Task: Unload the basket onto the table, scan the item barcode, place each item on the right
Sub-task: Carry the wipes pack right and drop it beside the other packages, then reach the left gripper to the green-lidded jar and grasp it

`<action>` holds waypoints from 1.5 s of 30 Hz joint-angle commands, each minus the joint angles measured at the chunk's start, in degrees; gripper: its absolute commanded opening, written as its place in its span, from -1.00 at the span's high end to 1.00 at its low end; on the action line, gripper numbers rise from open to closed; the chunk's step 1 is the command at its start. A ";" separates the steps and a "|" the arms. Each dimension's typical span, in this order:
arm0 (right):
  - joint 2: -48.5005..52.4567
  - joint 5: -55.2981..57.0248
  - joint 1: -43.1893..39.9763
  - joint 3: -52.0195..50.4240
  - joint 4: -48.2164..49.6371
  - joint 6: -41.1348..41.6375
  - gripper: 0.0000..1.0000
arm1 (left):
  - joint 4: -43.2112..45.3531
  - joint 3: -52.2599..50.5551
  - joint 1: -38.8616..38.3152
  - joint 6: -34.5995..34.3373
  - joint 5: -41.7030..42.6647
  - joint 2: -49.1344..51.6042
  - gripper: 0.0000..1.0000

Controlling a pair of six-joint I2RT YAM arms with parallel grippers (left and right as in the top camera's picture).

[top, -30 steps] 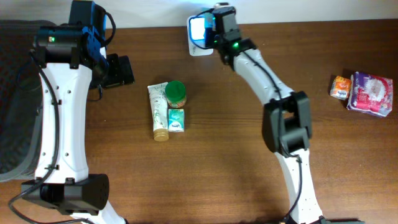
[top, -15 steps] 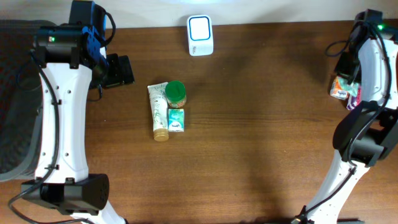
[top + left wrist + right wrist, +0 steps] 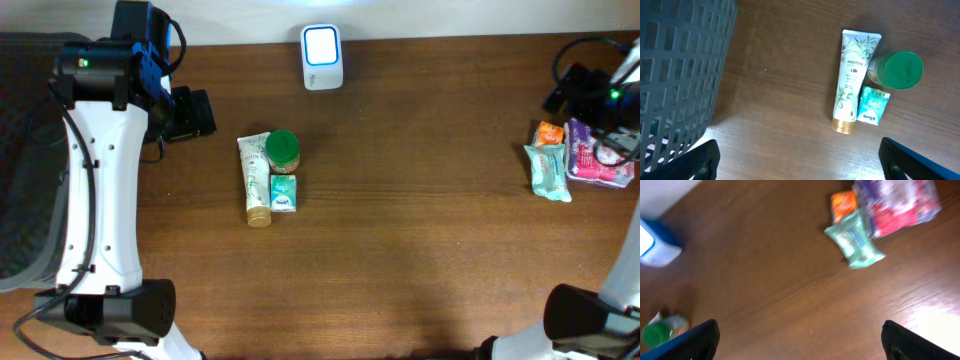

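Table [image 3: 400,200]: brown wood, seen from overhead.

Scanner [image 3: 322,57]: white, with a lit blue-white face. Stands at the far edge, centre, well apart from every item.

Teal pack [image 3: 549,171]: lies flat on the table at the right side, held by neither arm. Its far end is just beside the orange packet [image 3: 547,135], and its long side lies against the purple pack [image 3: 600,152].

Centre-left group: a tube [image 3: 255,180] with a gold cap lies lengthwise. A jar [image 3: 282,150] with a green lid stands just beside it. A small packet [image 3: 284,193] lies between the jar and the tube's cap end, close to both.

Basket [image 3: 685,75]: dark grey mesh at the left edge.

Left gripper [image 3: 799,150]: fingers spread wide with nothing between them. It hangs above bare table between the basket and the centre-left group.

Right gripper [image 3: 800,330]: fingers spread wide and empty. It is raised at the far right near the teal pack, not touching it. Wrist view is blurred.
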 commanded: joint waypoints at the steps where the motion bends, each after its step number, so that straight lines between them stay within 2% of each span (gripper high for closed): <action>1: 3.13 -2.75 2.71 -1.14 -1.29 0.11 -0.97 | 0.02 0.11 0.09 -0.55 -0.44 -0.44 -0.98; 22: 3.28 -2.73 3.45 -1.14 -1.25 0.09 -0.97 | 0.02 0.11 0.09 -0.50 -0.48 -0.44 -0.98; 24: 3.28 -2.73 3.45 -1.14 -1.25 0.09 -0.97 | 0.09 0.11 0.09 -0.35 -6.40 -0.44 -0.99; 26: 3.28 -2.73 3.45 -1.14 -1.25 0.09 -0.97 | 0.42 0.11 0.09 -0.68 -6.32 -0.44 -0.98; 27: 3.28 -2.73 3.45 -1.14 -1.25 0.09 -0.97 | 3.17 0.11 0.09 -2.51 -5.16 -0.44 -0.98; 28: 3.30 -2.73 3.45 -1.14 -1.25 0.09 -0.97 | 7.61 0.11 0.04 -4.33 3.63 -0.44 -0.98; 31: 3.28 -2.73 3.45 -1.14 -1.25 0.09 -0.97 | 8.17 0.11 0.02 -4.24 19.23 -0.44 -0.99; 32: 3.30 -2.73 3.45 -1.14 -1.25 0.09 -0.97 | 8.79 0.09 -1.07 -4.00 21.31 0.00 -0.86; 34: 3.30 -2.73 3.45 -1.14 -1.25 0.09 -0.97 | 8.79 0.09 -4.90 -1.97 18.51 1.73 -0.84; 36: 3.28 -2.73 3.45 -1.14 -1.25 0.09 -0.97 | 9.14 0.04 -9.53 -1.97 16.46 4.81 -0.98; 39: 3.28 -2.73 3.45 -1.14 -1.25 0.09 -0.97 | 12.74 0.04 -13.90 -1.84 6.40 9.75 -0.96; 45: 3.28 -2.73 3.45 -1.14 -1.25 0.09 -0.97 | 18.03 0.04 -14.71 -1.60 5.84 19.65 -0.99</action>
